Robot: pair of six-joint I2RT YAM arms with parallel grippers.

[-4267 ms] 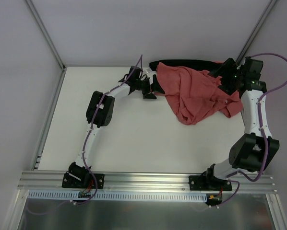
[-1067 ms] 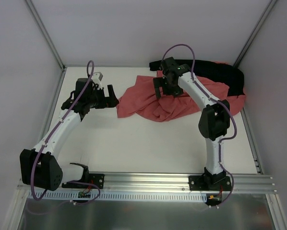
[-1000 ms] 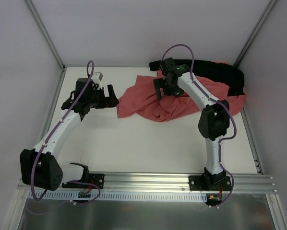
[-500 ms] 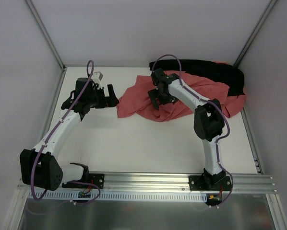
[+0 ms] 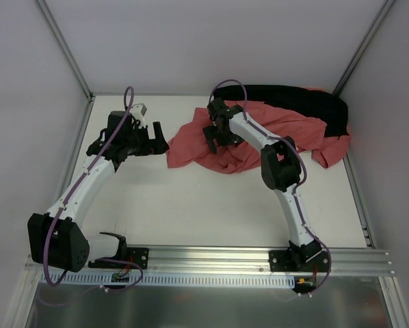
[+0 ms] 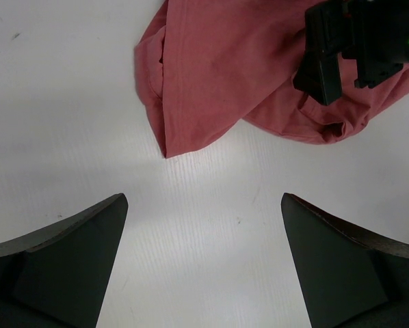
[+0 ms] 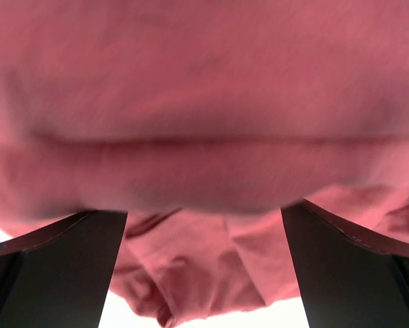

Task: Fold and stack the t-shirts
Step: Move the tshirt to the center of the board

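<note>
Fingers first: your left fingers [image 6: 68, 266] stand wide apart and hold nothing. They hover over bare white desk [image 5: 191, 205], just short of the pointed near corner [image 6: 165, 147] of the cloth. Your right fingers [image 7: 50, 266] are equally spread and empty. They hang low over the left half of the crumpled salmon-red heap of thin t-shirts [image 5: 259, 137]. The wrist view is so full of blurred cloth that you cannot tell whether they touch it.

The heap lies at the far right of the desk, its back edge against a long black strip of fabric [image 5: 300, 99]. Where one shirt ends and the next begins is not clear from here.

By my reading you are at the very start, getting one shirt out of the pile. Nothing is spread flat, folded or stacked.

The next move calls for a grip on a single layer:
- bring the left fingers forward onto that free corner;
- set the right ones down on a nearby hem or ridge;
- then draw the shirt out towards the open desk and flatten it.

Take care not to pinch two shirts at once.
</note>
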